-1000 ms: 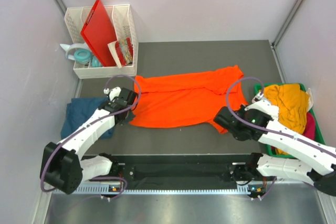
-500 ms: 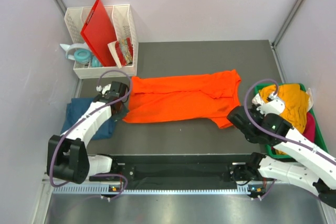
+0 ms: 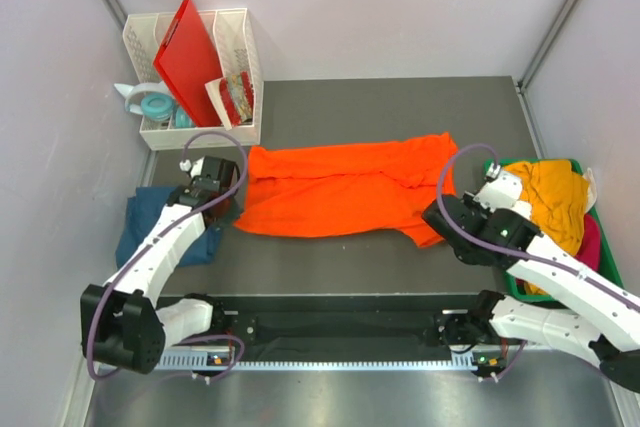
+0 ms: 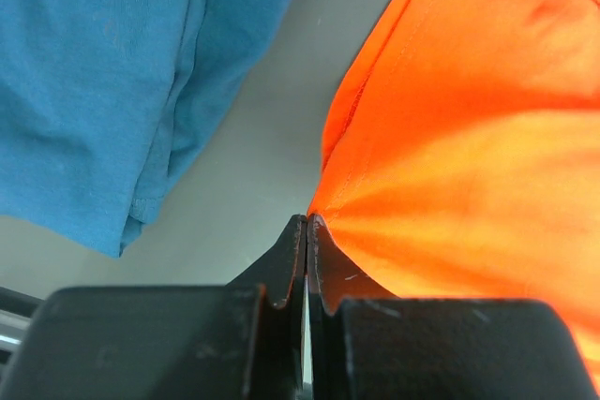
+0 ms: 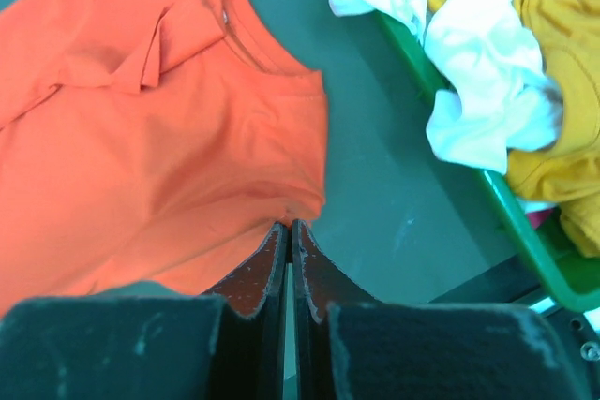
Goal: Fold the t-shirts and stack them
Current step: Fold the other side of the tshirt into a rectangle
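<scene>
The bright orange t-shirt (image 3: 340, 192) lies spread flat across the middle of the dark table, collar end to the right. My left gripper (image 3: 232, 215) is shut on its near left corner, and the left wrist view shows the fingertips (image 4: 307, 222) pinching that orange corner (image 4: 469, 138). My right gripper (image 3: 436, 230) is shut on the shirt's near right edge (image 5: 187, 138), below the collar. A dark teal-blue t-shirt (image 3: 150, 222) sits folded at the left edge (image 4: 94, 91). Mustard-yellow (image 3: 550, 197), pink (image 3: 592, 242) and white (image 5: 483, 63) t-shirts are piled in the green bin (image 3: 530, 161).
A white wire rack (image 3: 240, 47) at the back left holds the red plastic board (image 3: 192, 62) and small items. The green bin's rim (image 5: 511, 208) runs close to the right of my right gripper. Grey walls close in on both sides.
Both grippers drew apart with the orange shirt, pulling it out flatter and wider. The left went left; the right swung right, then eased back a little.
</scene>
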You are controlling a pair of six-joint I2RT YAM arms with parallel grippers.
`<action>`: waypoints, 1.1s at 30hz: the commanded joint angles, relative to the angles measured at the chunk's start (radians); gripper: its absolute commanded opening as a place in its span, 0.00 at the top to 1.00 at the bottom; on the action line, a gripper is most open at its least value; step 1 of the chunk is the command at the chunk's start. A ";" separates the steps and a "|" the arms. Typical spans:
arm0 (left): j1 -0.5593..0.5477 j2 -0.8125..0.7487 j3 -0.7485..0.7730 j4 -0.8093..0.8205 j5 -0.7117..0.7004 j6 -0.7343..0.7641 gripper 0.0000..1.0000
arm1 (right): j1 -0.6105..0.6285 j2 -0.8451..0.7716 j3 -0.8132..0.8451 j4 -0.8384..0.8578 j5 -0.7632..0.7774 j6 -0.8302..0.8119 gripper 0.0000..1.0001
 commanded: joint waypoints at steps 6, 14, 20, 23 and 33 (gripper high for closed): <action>0.000 0.080 0.129 0.100 -0.062 0.040 1.00 | -0.140 0.098 0.078 0.267 0.034 -0.308 1.00; -0.001 0.182 0.235 0.125 -0.118 0.064 1.00 | -0.283 0.144 0.097 0.419 -0.018 -0.501 1.00; -0.001 0.252 0.266 0.164 -0.144 0.081 1.00 | -0.359 0.210 0.105 0.535 -0.063 -0.589 1.00; -0.001 0.300 0.276 0.186 -0.144 0.087 1.00 | -0.399 0.250 0.107 0.591 -0.087 -0.621 1.00; -0.001 0.467 0.356 0.224 -0.171 0.092 1.00 | -0.476 0.423 0.157 0.718 -0.149 -0.690 1.00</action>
